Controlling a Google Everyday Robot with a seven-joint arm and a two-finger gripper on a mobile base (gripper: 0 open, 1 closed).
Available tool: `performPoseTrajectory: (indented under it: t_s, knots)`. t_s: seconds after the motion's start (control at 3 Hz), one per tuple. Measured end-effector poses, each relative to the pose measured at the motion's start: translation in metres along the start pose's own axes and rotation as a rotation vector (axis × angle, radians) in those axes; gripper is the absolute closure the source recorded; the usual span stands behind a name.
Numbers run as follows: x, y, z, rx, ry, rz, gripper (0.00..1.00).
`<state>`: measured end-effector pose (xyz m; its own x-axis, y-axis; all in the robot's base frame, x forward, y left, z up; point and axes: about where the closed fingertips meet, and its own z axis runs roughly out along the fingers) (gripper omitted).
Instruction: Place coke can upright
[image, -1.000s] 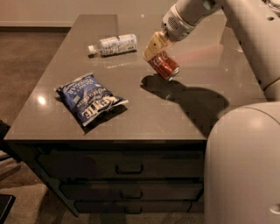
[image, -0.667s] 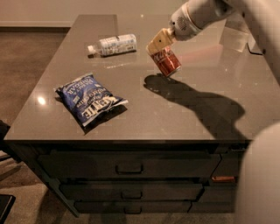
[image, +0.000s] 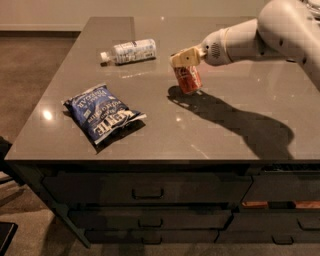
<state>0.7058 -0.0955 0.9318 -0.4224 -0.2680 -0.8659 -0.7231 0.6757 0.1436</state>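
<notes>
Hand (image: 181, 60) pinching the top end of the coke can (image: 189, 80) over the counter (image: 240, 145).
The red can, with faint white script, is slightly tilted near the middle of the glossy grey top; whether it touches, I cannot tell. Behind it a clear bottle (image: 127, 51) with a white label lies on its side. A blue chip bag (image: 102, 116), its white lettering unreadable, lies front left. Dark drawers (image: 147, 189) below; brown floor (image: 30, 75).

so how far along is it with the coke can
Done: the gripper holds the coke can by its top, nearly upright, at the countertop. In hand: turning it upright; whether it touches is unclear. Left: letting go and leaving it standing.
</notes>
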Motion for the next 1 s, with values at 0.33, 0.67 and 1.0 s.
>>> performPoseTrajectory:
  t_s: [0.33,0.67,1.0]
  knots:
    - [-0.006,-0.008,0.000,0.003,-0.183,0.002,1.00]
    - [-0.019,-0.015,-0.007,0.014,-0.341,-0.012,1.00]
    - [-0.026,-0.019,-0.011,0.024,-0.451,-0.038,1.00]
